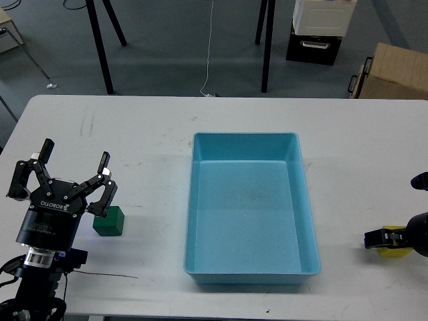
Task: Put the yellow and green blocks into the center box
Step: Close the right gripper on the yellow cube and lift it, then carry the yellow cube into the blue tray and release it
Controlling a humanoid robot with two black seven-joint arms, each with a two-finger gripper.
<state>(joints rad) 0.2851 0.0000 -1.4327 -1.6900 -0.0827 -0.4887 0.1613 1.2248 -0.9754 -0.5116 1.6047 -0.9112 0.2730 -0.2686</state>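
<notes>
The left pincer (65, 175) stands upright at the lower left, fingers spread wide. The right pincer (376, 239) enters low from the right edge, its fingers indistinct.

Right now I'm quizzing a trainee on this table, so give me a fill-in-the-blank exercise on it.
1. The blue tray holds ____ blocks.
2. The green block sits on the table, to the ____ of the tray.
3. The left tool has its fingers spread ____.
4. The block at the right tool is coloured ____.

Missing words: no; left; open; yellow

Smooth plastic tray (304, 200), matt white table (134, 134)
</notes>
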